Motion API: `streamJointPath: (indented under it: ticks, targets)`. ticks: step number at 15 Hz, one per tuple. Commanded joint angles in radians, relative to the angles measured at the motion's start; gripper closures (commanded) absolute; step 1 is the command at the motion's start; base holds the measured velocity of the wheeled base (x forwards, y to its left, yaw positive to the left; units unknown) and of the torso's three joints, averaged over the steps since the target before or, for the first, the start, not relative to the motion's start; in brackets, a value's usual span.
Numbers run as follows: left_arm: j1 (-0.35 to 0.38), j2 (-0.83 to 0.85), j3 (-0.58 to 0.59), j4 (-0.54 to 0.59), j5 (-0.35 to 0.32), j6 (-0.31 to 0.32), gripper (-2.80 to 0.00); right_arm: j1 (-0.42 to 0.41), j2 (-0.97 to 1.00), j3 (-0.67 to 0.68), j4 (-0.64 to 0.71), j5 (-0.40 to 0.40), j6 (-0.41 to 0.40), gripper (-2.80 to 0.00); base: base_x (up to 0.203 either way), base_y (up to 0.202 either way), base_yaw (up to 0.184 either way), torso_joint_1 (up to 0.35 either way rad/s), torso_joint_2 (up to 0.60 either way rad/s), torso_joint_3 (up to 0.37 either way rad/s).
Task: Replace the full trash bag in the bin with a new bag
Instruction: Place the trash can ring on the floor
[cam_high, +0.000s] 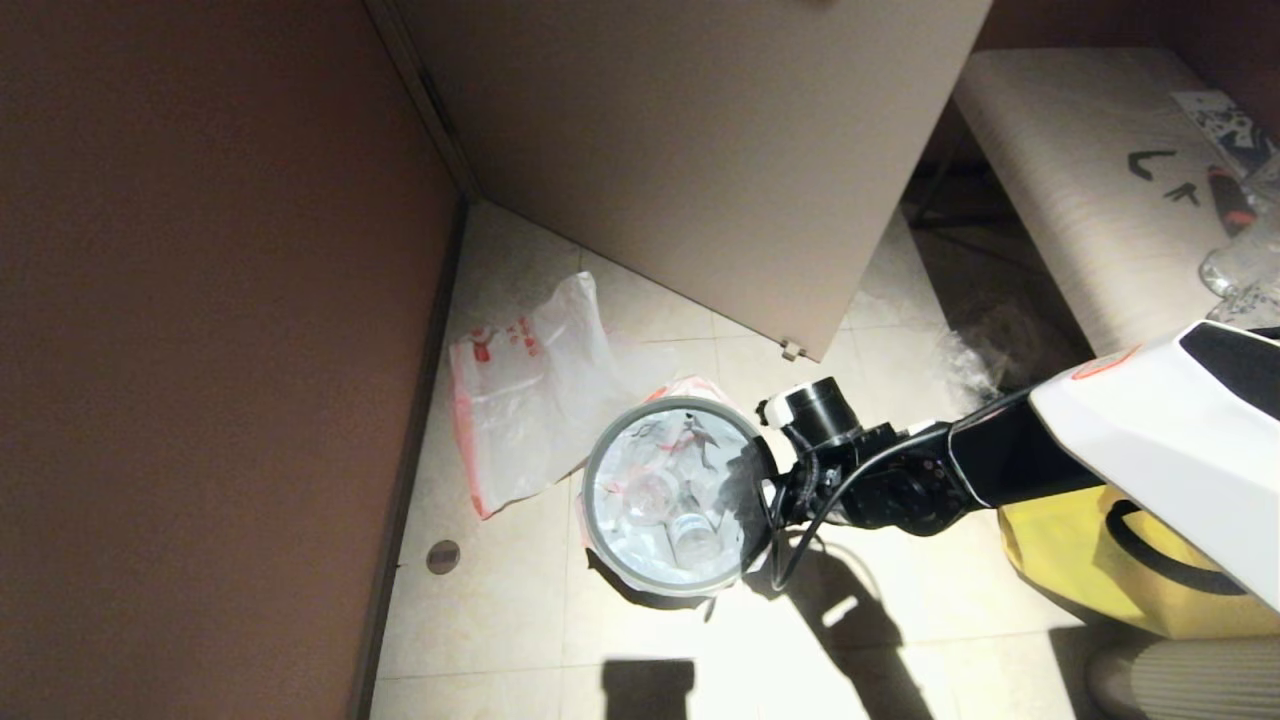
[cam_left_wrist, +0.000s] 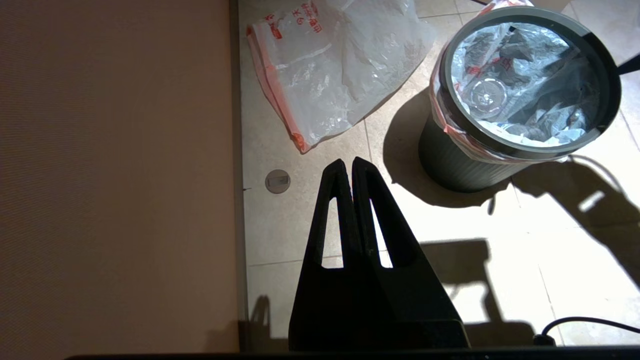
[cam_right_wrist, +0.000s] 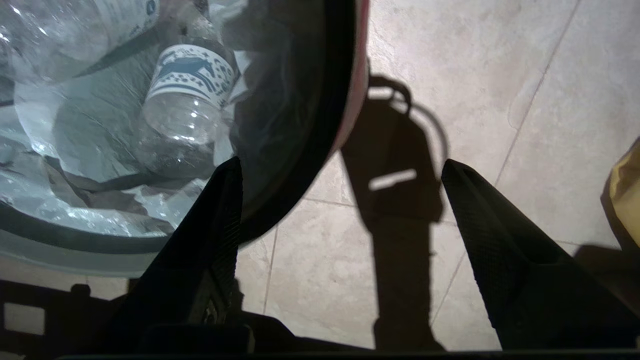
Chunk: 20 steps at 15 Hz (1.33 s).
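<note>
Right gripper (cam_right_wrist: 340, 167) spread wide, empty, astride the bin (cam_high: 672, 497) rim at frame centre; full bag (cam_left_wrist: 520, 85) inside. Left gripper (cam_left_wrist: 348, 167) pinched shut, empty.

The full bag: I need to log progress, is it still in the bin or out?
In. The full bag still lines the upright bin, held under the rim ring, bottles inside.

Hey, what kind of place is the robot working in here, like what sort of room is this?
Probably an indoor corner of a home or hotel-style room: a tiled floor, a plain brown wall, and a small bin lined with a full trash bag, standing beside a beige panel.
</note>
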Motion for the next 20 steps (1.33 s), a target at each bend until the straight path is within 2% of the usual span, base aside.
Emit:
streamJointPath:
  ticks: [1, 3, 4, 7, 10, 13, 20]
  targets:
    - [0.0, 0.0, 0.006, 0.0, 0.0, 0.0, 0.0, 0.005, 0.052, -0.049, -0.001, -0.003, 0.0, -2.8, 0.0, 0.0, 0.0, 0.0, 0.0, 0.0]
    - [0.0, 0.0, 0.006, 0.0, 0.0, 0.0, 0.0, 0.005, 0.085, -0.109, 0.003, -0.007, -0.001, -2.8, 0.0, 0.0, 0.0, 0.0, 0.0, 0.0]
    - [0.0, 0.0, 0.006, 0.0, 0.0, 0.0, 0.0, 0.004, 0.103, -0.133, 0.005, -0.008, -0.003, 0.0, 0.0, 0.0, 0.0, 0.0, 0.0, 0.0]
    - [0.0, 0.0, 0.006, 0.0, 0.0, 0.0, 0.0, 0.005, 0.17, -0.193, 0.004, -0.02, -0.003, 0.0, 0.0, 0.0, 0.0, 0.0, 0.0, 0.0]
    - [0.0, 0.0, 0.006, 0.0, 0.0, 0.0, 0.0, 0.004, 0.201, -0.243, 0.006, -0.064, -0.003, 0.0, 0.0, 0.0, 0.0, 0.0, 0.0, 0.0]
    - [0.0, 0.0, 0.006, 0.0, 0.0, 0.0, 0.0, 0.005, 0.145, -0.222, 0.016, -0.065, -0.002, 0.0, 0.0, 0.0, 0.0, 0.0, 0.0, 0.0]
    - [0.0, 0.0, 0.006, 0.0, 0.0, 0.0, 0.0, 0.038, -0.027, -0.075, 0.023, -0.059, 0.006, 0.0, 0.0, 0.0, 0.0, 0.0, 0.0, 0.0]
